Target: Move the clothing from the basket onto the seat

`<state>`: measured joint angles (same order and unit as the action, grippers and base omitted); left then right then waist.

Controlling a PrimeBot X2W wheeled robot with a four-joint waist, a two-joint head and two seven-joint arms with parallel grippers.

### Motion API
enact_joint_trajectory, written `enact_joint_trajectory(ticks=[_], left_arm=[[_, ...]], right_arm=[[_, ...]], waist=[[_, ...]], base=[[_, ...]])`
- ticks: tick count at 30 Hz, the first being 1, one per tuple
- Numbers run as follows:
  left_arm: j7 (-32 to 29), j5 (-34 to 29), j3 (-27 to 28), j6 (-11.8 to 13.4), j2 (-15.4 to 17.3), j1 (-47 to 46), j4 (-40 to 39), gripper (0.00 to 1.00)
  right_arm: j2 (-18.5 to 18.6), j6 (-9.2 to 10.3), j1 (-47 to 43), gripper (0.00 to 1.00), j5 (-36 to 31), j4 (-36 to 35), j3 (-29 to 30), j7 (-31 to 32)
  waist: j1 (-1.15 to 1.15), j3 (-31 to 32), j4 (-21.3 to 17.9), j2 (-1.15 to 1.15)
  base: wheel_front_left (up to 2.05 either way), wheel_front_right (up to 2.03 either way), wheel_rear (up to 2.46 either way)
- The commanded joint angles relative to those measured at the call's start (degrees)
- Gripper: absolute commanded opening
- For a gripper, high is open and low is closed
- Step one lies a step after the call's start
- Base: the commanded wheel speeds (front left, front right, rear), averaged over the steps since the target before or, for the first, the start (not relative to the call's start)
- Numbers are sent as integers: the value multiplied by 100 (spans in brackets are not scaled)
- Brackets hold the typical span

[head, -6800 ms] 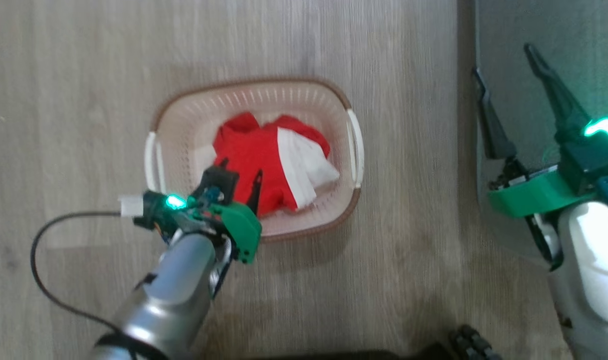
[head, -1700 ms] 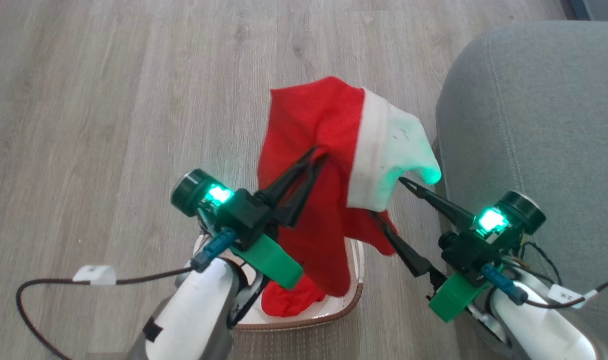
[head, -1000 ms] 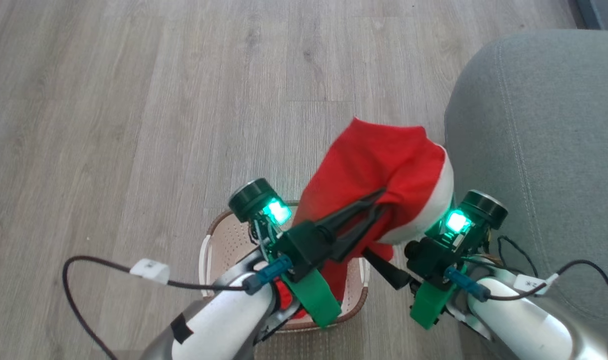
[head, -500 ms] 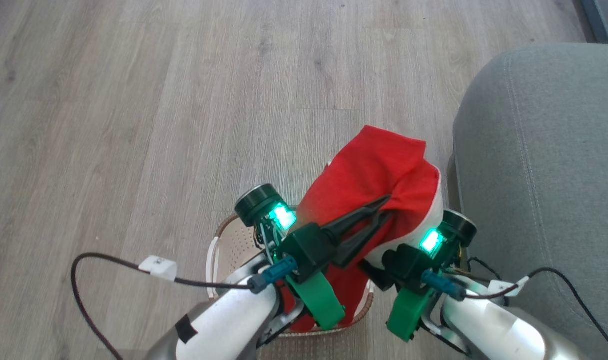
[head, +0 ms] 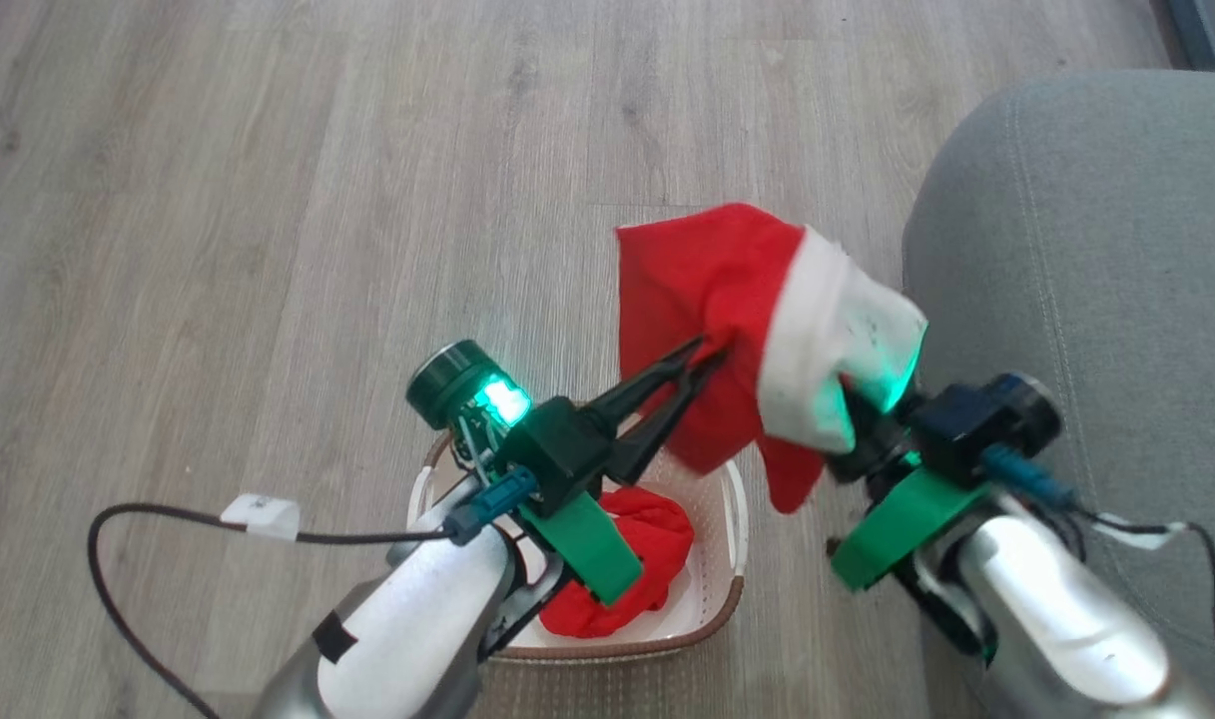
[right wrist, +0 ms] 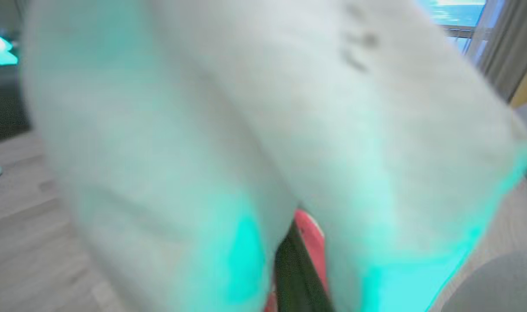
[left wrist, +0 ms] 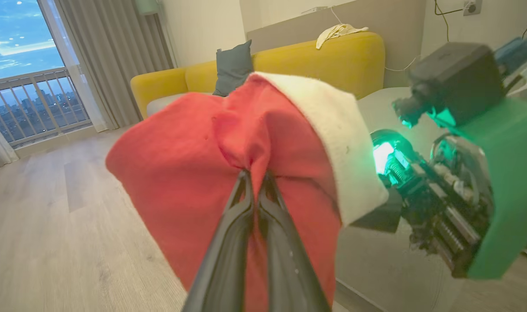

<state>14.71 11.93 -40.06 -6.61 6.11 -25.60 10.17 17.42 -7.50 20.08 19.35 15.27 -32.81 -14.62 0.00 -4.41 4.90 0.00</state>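
Wooden floor point(head: 268, 200) below. Our left claw point(head: 702, 355) pinches the red-and-white garment point(head: 707, 280) by its red cloth, our right claw point(head: 849, 419) by its white end, above the basket point(head: 732, 599). We should carry it level to the grey seat point(head: 1086, 250) at 3 o'clock, clearing its edge.

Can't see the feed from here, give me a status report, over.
Left end effector shut on lifted garment, red part; right end effector shut on its white part. Second garment in basket. Seat close right, path open.
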Motion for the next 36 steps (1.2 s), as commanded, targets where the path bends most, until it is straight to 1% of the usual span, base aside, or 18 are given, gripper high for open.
enact_joint_trajectory(ticks=[1,6,10,20,22,23,24,26,36], left_arm=[[29,-68,281,36,17,-84,-119,0],[29,-91,293,-2,-24,32,12,0],[29,-153,225,-33,-60,73,97,0],[29,-184,-32,-74,-172,205,254,0],[29,-186,-40,-76,-199,239,275,32],[29,-196,-44,-77,-212,252,284,42],[29,-208,-47,-78,-222,264,293,60],[29,-258,-58,-80,-236,286,356,100],[29,-432,142,-82,-269,439,600,100]], right_arm=[[-116,1,10,0,81,-301,250,-38],[-301,1,-118,0,242,-568,776,-38],[-432,1,-189,0,402,-726,1049,-38],[-601,1,-283,0,786,-850,1204,-38],[-611,1,-286,0,799,-850,1195,-38],[-612,1,-286,0,798,-852,1191,-38],[-613,1,-286,0,798,-854,1191,-38],[-614,1,-285,0,801,-855,1196,-38],[-589,1,-235,0,829,-934,1492,-38]], waist=[[0,-1,-15,0],[0,-4,-33,0],[0,-16,-29,0],[0,-69,20,0],[0,-83,30,0],[0,-91,36,0],[0,-98,42,0],[0,-106,51,0],[0,-76,14,0]], base=[[0,0,0],[0,0,0],[0,0,0],[0,0,0],[0,0,0],[0,0,0],[0,0,0],[0,0,0],[0,0,0]])
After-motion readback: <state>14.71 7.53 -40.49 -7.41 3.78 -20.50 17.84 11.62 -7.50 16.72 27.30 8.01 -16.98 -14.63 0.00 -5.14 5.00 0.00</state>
